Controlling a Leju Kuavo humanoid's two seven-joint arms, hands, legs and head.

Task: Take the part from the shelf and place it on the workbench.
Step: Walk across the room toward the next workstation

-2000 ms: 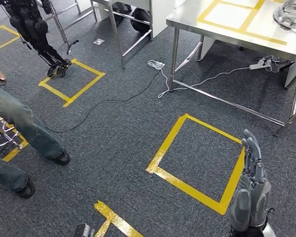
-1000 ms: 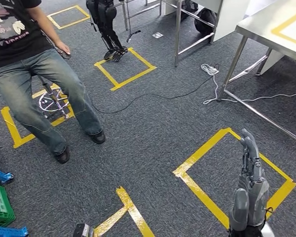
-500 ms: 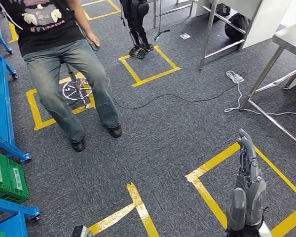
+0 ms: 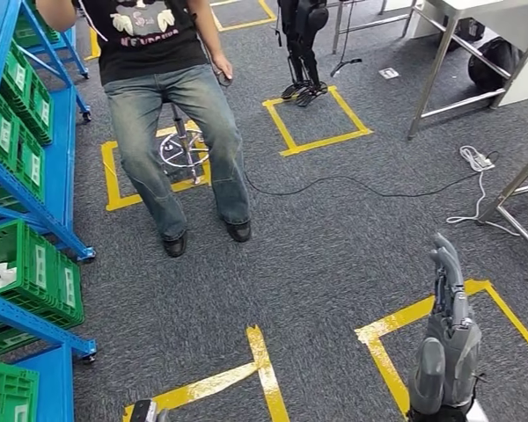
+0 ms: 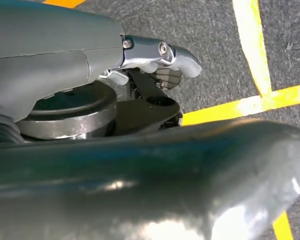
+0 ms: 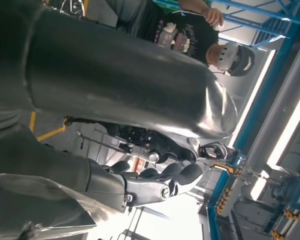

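Shelf: a blue rack stood along the left edge of the head view, its sloped levels holding green crates.
Part: it could not be made out among the crates; a pale thing lay in one crate, too cut off to tell.
Person: sat on a stool just right of the shelf, in a black printed shirt and jeans, both feet on the grey carpet, the stool inside a yellow tape square.
Left hand: seen close in the left wrist view, over the carpet and yellow tape; nothing showed in it, but whether the fingers were apart or together could not be told.
Other robot: dark legs stood on a taped square farther back, right of the person.
Cable: a black lead ran across the carpet toward a white power strip near the steel table legs.
Right hand: raised at the lower right over a yellow tape corner, fingers straight, pointing up and side by side, holding nothing.
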